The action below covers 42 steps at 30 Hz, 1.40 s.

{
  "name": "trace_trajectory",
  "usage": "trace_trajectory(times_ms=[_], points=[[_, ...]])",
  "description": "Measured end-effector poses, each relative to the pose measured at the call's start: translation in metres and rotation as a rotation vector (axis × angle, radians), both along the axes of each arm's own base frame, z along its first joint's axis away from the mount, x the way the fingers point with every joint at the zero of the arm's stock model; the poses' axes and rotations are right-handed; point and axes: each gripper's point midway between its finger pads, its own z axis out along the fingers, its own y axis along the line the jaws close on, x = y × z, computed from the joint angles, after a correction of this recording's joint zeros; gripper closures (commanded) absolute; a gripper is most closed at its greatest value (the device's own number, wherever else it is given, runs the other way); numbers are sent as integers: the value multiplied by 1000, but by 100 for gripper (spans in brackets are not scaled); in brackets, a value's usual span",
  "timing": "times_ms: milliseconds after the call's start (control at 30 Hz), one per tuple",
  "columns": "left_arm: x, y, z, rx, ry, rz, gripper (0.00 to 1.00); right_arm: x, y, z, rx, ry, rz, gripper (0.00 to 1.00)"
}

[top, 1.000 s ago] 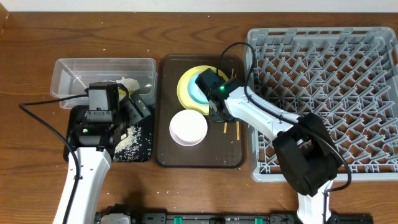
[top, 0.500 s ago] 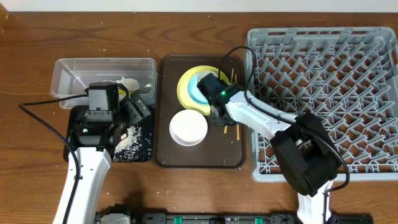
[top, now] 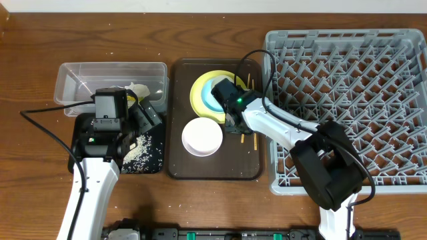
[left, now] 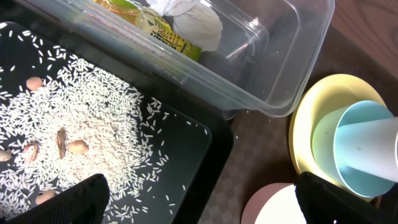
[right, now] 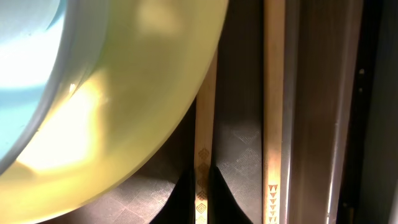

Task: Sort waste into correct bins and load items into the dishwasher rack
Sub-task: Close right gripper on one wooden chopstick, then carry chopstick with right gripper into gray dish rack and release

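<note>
Since your right gripper (right: 201,190) is pinched shut on the chopstick (right: 205,118) beside the right rim of the yellow plate (right: 124,124), its length running straight ahead of the jaws, the dishwasher rack (top: 347,100) right of the plate suits this arm, your left gripper (left: 204,202) gaping open left of it.

Overhead: even, soft light on my tabletop (top: 33,193); sharp picture, faint shadows.
My left wrist: bright; glare on the clear tub (left: 292,43); rice (left: 93,118) crisp.
My right wrist: dim, close; yellow plate (right: 143,74) blurred, one bright patch; chopsticks (right: 273,93) sharper.
</note>
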Motion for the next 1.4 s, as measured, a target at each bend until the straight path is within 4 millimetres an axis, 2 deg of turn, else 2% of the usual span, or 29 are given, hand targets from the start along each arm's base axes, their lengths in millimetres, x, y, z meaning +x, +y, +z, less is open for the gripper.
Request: trace_trajectory(times_ms=[267, 367, 467, 667, 800, 867, 1167, 1400], points=[[0, 0, 0, 0, 0, 0, 2, -8, -7, 3, -10, 40, -5, 99], [0, 0, 0, 0, 0, 0, 2, -8, -12, 14, 0, 37, -15, 99], [0, 0, 0, 0, 0, 0, 2, -2, -13, 39, 37, -13, -13, 99], [0, 0, 0, 0, 0, 0, 2, 5, -15, 112, 129, -161, 31, 99], [0, 0, 0, 0, 0, 0, 2, 4, -28, 143, 137, -217, 69, 99], [0, 0, 0, 0, 0, 0, 2, 1, -40, 150, 113, -218, 76, 99], [0, 0, 0, 0, 0, 0, 2, -5, -106, 148, -50, -137, 70, 99], [0, 0, 0, 0, 0, 0, 2, -3, -132, 147, -106, -103, 115, 99]])
